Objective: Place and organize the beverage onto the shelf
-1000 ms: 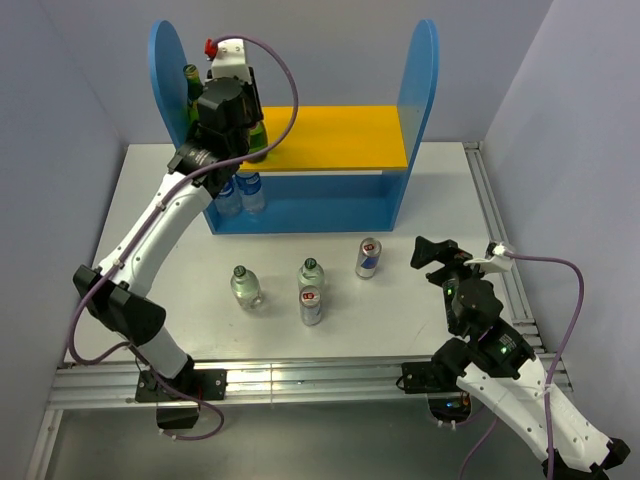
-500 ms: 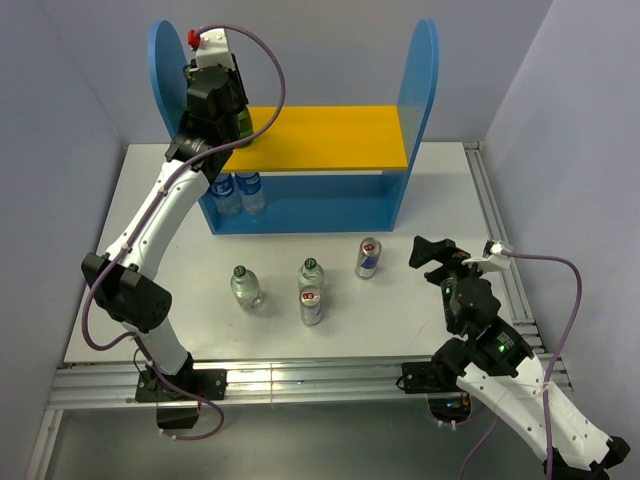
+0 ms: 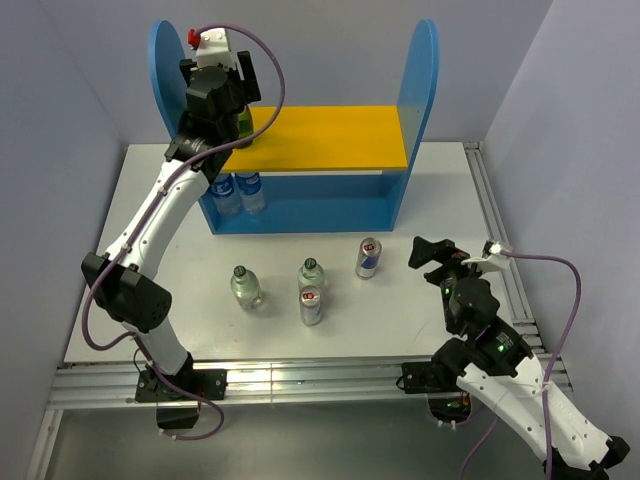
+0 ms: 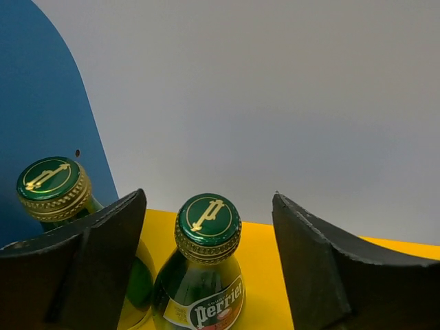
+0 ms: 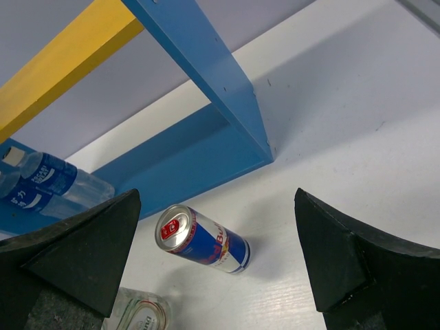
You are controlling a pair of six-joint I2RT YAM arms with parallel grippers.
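Starting wide: the white worktop (image 3: pixel 400 310) carries the blue shelf (image 3: pixel 340 135) at its far side, with two water bottles (image 3: pixel 240 192) on the lower tier. Up at the left end of the yellow top board, the left end effector (image 4: pixel 207 206) has its fingers spread around a green glass bottle (image 4: pixel 206 289), a gap showing on both sides, so nothing is gripped. A second green bottle (image 4: pixel 51 185) stands just beside it, against the blue side panel. Those two look heavy, rigid and smooth, and breakable if knocked together, so any hold belongs low on the body, not the cap. The right end effector (image 5: pixel 216 206) hangs wide open and empty near the blue and silver can (image 5: pixel 203 239), which stands on the worktop in front of the shelf. Two clear bottles with green caps (image 3: pixel 245 286) and a silver and red can (image 3: pixel 311 305) wait nearby, well apart from the shelf. My read: the cans are light, thin-walled and slick, best squeezed gently at mid-height; the clear bottles want a firm hold around the middle.
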